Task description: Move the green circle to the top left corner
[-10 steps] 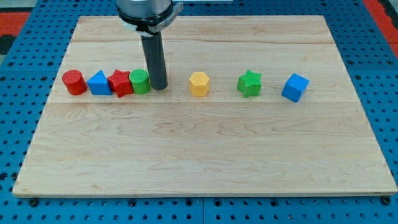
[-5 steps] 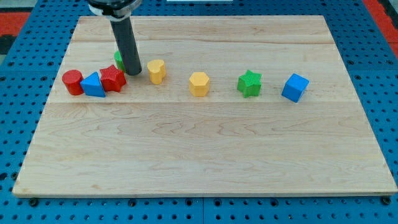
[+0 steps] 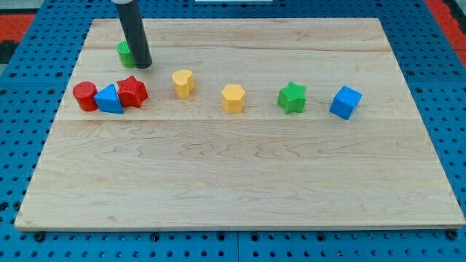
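**Pushing the green circle toward the top left corner: contact geometry at the rod**

My tip [image 3: 142,65] stands on the wooden board [image 3: 240,182] and carries no jaws to spread or close; it is a plain rod whose only action is a sideways push. The green circle [image 3: 124,52] lies immediately to the view's left of my tip and slightly toward the view's top, partly hidden behind the rod, so that whether the two actually touch cannot be settled here. The circle sits in the board's upper left region but short of the corner itself, which lies farther up and to the left. A good push, as judged from this layout, keeps my tip on the side of the circle opposite the corner, that is, at its lower right, and drives along the line through the circle's centre; an off-centre push on a round block is likely to let it roll aside. Just below my tip toward the view's bottom lie the red star [image 3: 132,92], the blue triangle [image 3: 109,99] and the red cylinder [image 3: 84,95], clustered together and clear of the intended path. Farther to the view's right stand the yellow heart [image 3: 183,83], the yellow hexagon [image 3: 233,97], the green star [image 3: 292,97] and the blue cube [image 3: 345,102], all well apart from my tip
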Robot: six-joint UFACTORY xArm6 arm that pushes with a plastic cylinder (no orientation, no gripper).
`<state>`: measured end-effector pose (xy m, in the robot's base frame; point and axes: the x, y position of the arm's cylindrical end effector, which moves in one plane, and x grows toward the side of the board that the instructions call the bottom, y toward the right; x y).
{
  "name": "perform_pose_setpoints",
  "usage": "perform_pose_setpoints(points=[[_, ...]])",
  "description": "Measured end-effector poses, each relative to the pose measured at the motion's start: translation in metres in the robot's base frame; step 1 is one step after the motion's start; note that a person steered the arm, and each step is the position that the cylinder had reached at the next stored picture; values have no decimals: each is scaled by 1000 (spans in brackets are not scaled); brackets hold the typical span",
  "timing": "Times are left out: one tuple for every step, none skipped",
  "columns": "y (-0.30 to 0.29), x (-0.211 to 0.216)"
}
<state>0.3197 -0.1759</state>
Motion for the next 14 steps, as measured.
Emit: perform_pose_setpoints(points=[[-39,-25],[-56,-56],[-48,-58],[-47,-58],[-46,-58],[-42,-58],[-9,-51],[42,-49],[82,-35],[82,-17],[82,-6],[82,0],[82,2],[66,5]])
